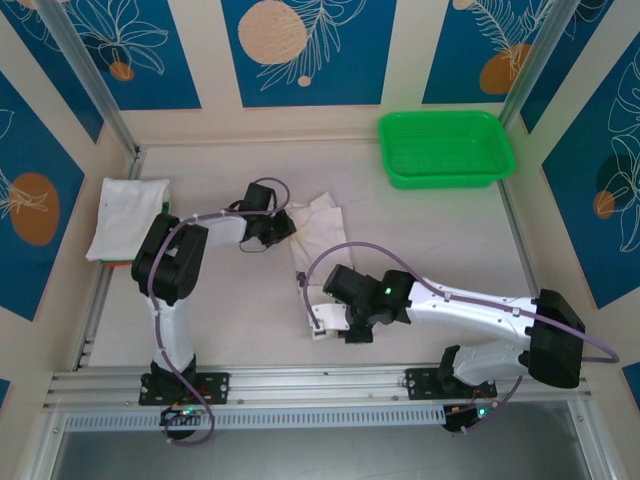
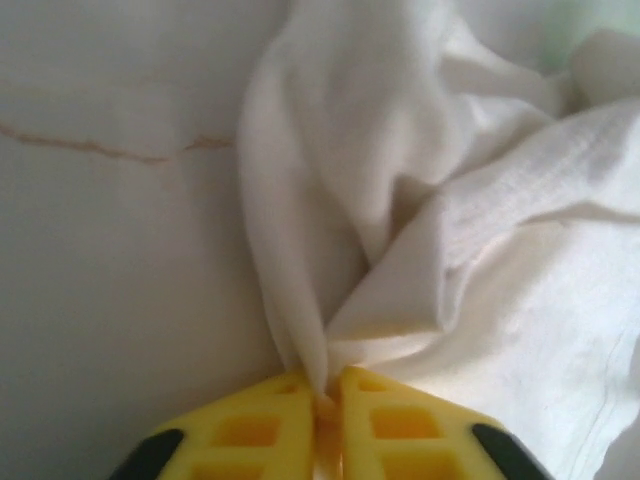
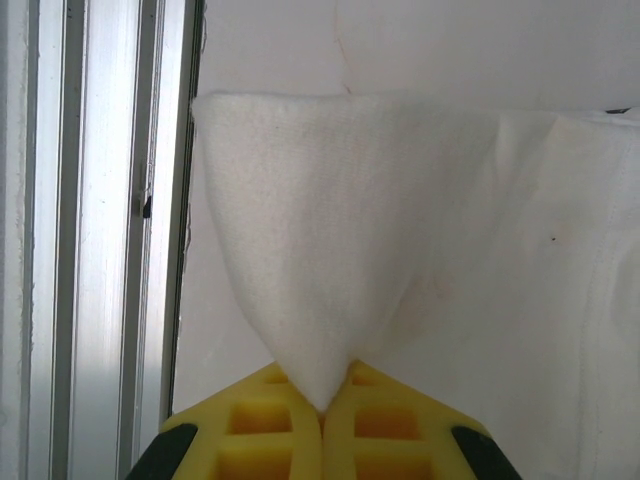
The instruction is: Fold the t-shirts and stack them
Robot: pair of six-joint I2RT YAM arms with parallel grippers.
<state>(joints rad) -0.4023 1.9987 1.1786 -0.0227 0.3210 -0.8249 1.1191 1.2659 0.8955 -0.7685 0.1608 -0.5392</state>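
Both end effectors (image 2: 325, 400) (image 3: 322, 402), angled inward, pinch t-shirt (image 1: 318, 222).

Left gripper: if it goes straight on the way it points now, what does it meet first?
The left gripper is shut on a fold of the crumpled t-shirt; that shirt's bunched cloth lies directly ahead, so it would probably meet it first.

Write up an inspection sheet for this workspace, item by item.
Surface: pale beige tabletop, faint brownish veins.
Job's things: folded white cotton t-shirt at far left; crumpled white cotton t-shirt mid-table.
Clutter: green plastic mesh basket, empty, far right corner.
Grippers: left gripper shut on a fold of the crumpled shirt; right gripper shut on its corner.
Cables: purple cables loop along both arms.
Surroundings: blue leaf-print wall panels; aluminium rail at near edge.
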